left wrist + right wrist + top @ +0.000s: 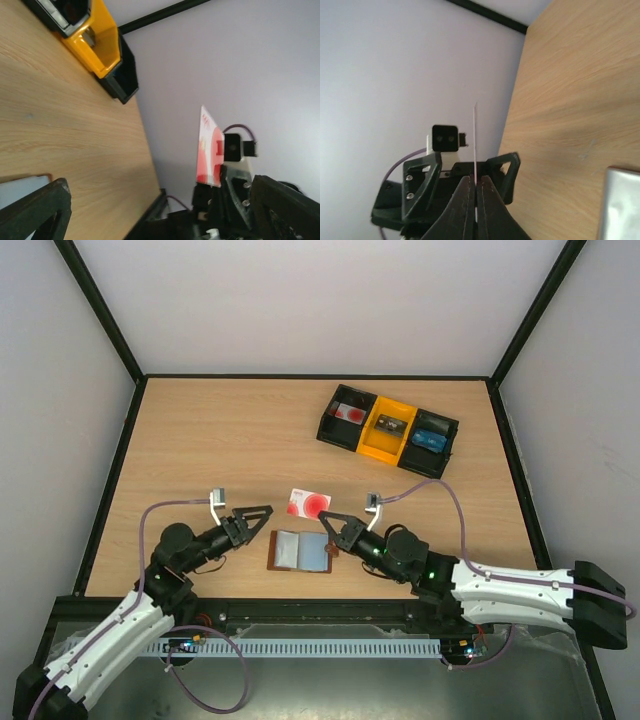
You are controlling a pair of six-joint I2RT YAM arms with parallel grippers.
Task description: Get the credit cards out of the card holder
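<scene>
The brown card holder [300, 551] lies open on the table, grey-blue inside up. Its pale edge shows in the left wrist view [20, 184] and in the right wrist view [621, 205]. My right gripper [327, 525] is just right of the holder's far corner. It is shut on a red-and-white credit card [307, 503], held above the table. In the right wrist view that gripper [475, 182] pinches the card [475, 145] edge-on. The card also shows in the left wrist view [209, 150]. My left gripper [262, 525] is open and empty, just left of the holder, its dark fingers [37, 210] wide apart.
A tray of bins [327, 426] stands at the back right, with a yellow bin [390, 427] between two black ones; it also shows in the left wrist view [95, 45]. Black frame rails edge the table.
</scene>
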